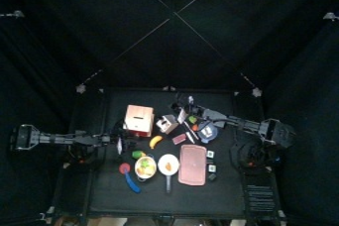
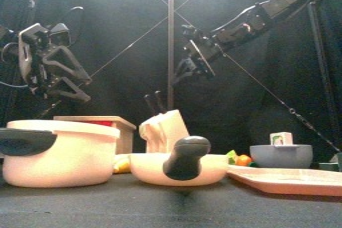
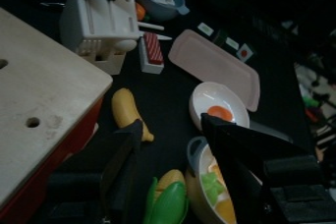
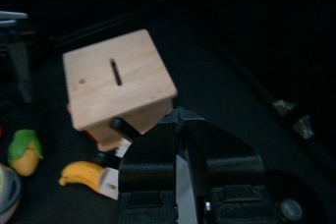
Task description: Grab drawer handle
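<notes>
The orange-red drawer unit (image 1: 138,118) with a cream panel stands at the table's back left. Its cream top (image 4: 118,76) has a slot, and small dark knife handles jut out by its front face. My right gripper (image 4: 184,120) hangs above and beside the unit. Its jaws are drawn almost together with nothing between them, and a knife handle shows just off one jaw. From the front, this gripper (image 2: 191,64) sits well above the unit (image 2: 100,122). My left gripper (image 3: 171,135) is wide open and empty, near the unit's cream panel (image 3: 39,81).
A banana (image 3: 128,112), a white rack (image 3: 98,22), the flat pink board (image 3: 210,61), a frying pan with an egg (image 3: 221,105) and a bowl of toy food (image 3: 197,174) crowd the table. A cream pot (image 2: 54,152) stands at the front left.
</notes>
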